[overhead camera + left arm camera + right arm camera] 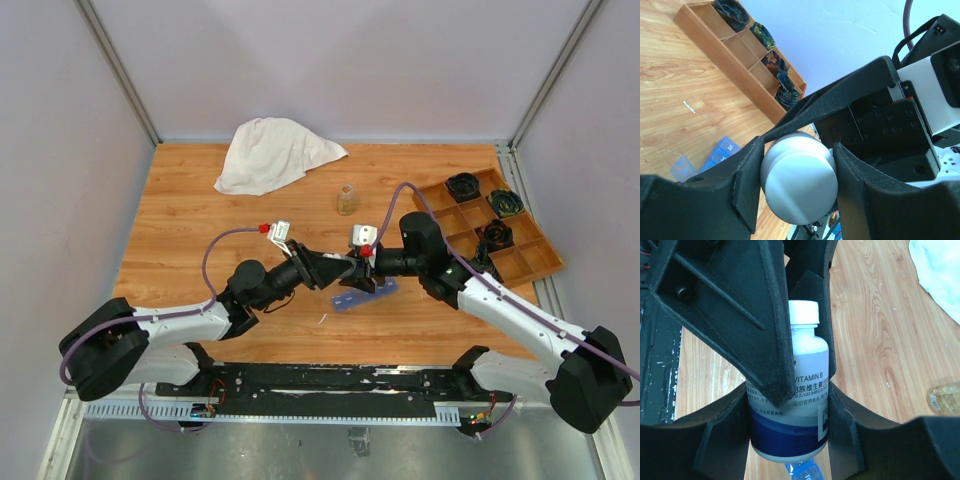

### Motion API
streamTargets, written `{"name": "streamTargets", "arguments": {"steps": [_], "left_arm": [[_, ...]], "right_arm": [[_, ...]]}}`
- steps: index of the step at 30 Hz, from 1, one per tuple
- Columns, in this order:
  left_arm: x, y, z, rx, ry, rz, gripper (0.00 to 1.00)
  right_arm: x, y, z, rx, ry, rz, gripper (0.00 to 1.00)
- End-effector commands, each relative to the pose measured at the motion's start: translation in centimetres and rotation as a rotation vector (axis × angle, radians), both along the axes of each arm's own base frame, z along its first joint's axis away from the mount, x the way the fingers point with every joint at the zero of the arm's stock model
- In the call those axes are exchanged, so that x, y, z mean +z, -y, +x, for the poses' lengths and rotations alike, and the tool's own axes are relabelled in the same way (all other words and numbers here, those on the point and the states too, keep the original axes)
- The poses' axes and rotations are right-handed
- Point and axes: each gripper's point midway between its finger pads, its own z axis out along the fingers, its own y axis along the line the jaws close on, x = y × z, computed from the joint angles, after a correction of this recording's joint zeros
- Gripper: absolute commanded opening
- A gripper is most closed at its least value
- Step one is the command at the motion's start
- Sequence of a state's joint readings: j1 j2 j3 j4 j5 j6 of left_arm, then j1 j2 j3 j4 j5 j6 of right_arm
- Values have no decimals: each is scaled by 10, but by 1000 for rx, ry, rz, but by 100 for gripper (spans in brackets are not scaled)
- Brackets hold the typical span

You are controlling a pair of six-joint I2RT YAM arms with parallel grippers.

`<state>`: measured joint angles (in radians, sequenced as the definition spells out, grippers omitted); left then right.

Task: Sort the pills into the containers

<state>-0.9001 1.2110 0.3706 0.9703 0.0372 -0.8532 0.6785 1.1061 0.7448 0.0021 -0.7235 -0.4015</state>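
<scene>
Pale walls (pixel 330 60) stand round a wooden surface (pixel 200 220). A see-through blue pill box (pixel 347 300) lies mid-frame. The left gripper (pixel 797 172) and right gripper (pixel 788 407) both pinch a white bottle (pixel 807 345).

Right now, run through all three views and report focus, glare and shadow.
Top external: even light, only soft shadows, and the white cloth is bright but its folds can be seen. Left wrist: the pill bottle end is very close and soft, the wooden tray behind it is sharper, and the wall is pale and flat. Right wrist: the bottle label is crisp and readable, and the small amber bottle at the edge is blurred.
</scene>
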Motion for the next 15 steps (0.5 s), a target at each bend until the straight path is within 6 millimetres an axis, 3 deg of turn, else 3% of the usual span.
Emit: {"name": "streamTargets", "arguments": {"steps": [1,4,6,8,11,15], "left_arm": [[29,6,-4,-24,61,-76,9],[30,6,-5,-31,65,-80,31],[31,4,-8,-36,75,-79,55],[33,-1,-9,-24,89,-82,69],[35,-12,-11,8,126,-70,82],[34,-22,-15,24,187,1,91]], "right_arm": [[6,-6,-7,40,11,14,38],[8,-5,-8,41,14,11,20],[9,-4,-9,46,12,5,14],[13,-3,-10,50,16,1,11],[16,-1,-16,80,13,-2,8],[19,2,-19,108,5,-1,6]]}}
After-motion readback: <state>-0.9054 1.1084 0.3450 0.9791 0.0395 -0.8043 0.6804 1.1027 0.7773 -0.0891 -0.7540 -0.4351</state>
